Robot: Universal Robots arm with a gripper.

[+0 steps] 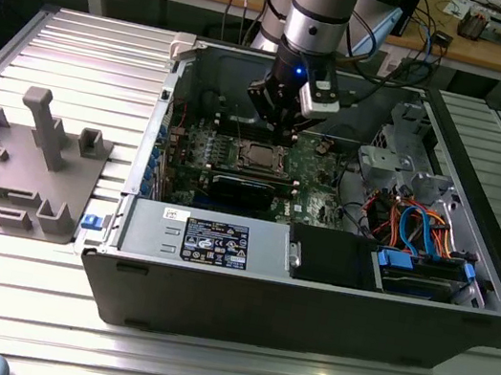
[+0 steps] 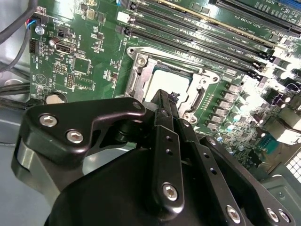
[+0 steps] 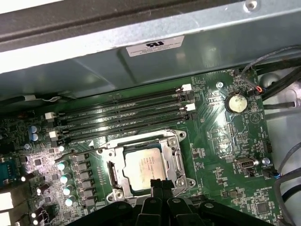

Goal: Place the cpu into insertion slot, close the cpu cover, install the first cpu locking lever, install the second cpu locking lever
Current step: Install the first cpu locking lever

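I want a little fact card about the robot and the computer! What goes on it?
Place: open dark grey metal computer case lying on a ribbed metal table
Board: green motherboard
Chip: square silver-grey cpu sitting in the insertion slot
Cover: silver metal cpu cover lying down around the chip
Robot: black gripper right at the socket's edge, fingertips together, holding nothing visible
Nearby: long black memory slots

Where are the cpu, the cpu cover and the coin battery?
cpu (image 3: 146, 168): first wrist view, middle of its silver top.
cpu cover (image 3: 172, 153): first wrist view, frame's side bar.
coin battery (image 3: 236, 102): first wrist view, its round face.
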